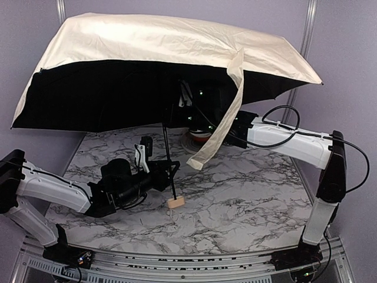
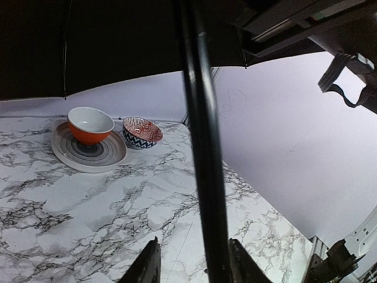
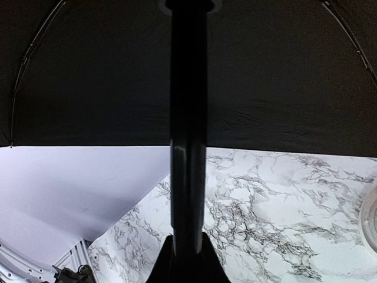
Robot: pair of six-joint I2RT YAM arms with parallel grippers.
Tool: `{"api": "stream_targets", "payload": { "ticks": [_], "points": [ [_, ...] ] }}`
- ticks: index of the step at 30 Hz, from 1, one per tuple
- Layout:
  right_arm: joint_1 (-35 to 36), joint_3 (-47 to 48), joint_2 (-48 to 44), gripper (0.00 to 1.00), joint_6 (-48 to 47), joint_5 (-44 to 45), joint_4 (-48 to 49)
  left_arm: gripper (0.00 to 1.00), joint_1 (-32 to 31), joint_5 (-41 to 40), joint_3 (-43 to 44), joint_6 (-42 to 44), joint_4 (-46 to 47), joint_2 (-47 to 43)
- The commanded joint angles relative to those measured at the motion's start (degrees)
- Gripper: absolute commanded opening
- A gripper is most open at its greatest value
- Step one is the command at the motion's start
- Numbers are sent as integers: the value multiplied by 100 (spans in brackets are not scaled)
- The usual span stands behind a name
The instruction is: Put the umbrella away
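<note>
The umbrella stands open. Its cream canopy spreads wide above both tools and its black underside faces down to them. The thin dark shaft runs down from the canopy, and the small wooden handle below the left tool hangs above the marble surface.

The right tool is closed on the shaft, high up under the canopy. The left tool is lower. Its fingers stand on both sides of the shaft, one almost touching and the other with a gap, so it has no grip yet.

I think the step in hand is to take a second hold on the shaft, so that the canopy can be folded.

Several things could go wrong from here:
- If the left tool closes off-centre, the near finger pushes the shaft sideways before the far one arrives, and the handle can swing with it.
- With both tools holding one stiff shaft (a thin one), a small disagreement between the arms could bend it.
- An orange bowl on a grey plate and a patterned bowl stand beyond the left tool, under the canopy, and a tilting rim could sweep them.
- The cream strap hangs across the right arm and may catch on it.
</note>
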Motion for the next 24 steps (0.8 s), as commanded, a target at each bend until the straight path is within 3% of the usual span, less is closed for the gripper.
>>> {"api": "stream_targets", "payload": {
  "ticks": [1, 6, 10, 14, 17, 21, 24],
  "points": [
    [80, -33, -436, 0, 28, 234, 805, 41, 1, -84, 189, -19, -28, 104],
    [204, -222, -584, 0, -78, 413, 980, 39, 3, 47, 273, -12, -28, 184],
    [232, -283, -632, 0, -131, 453, 985, 1, 5, 78, 268, -78, -21, 166],
    [226, -531, -790, 0, -225, 429, 1217, 0, 2, 388, 262, -115, 1, 104],
    [118, -896, -979, 2, -359, -66, 1733, 0, -3, 729, 249, -117, 130, 61],
    [-440, -1623, -1172, 50, 190, -1254, 2963, 0, -15, 1105, 73, -33, 664, 18],
    [-922, -2033, -1126, 64, 767, -1821, 4038, 0, -50, 1260, -88, -5, 1158, 57]
  ]
}}
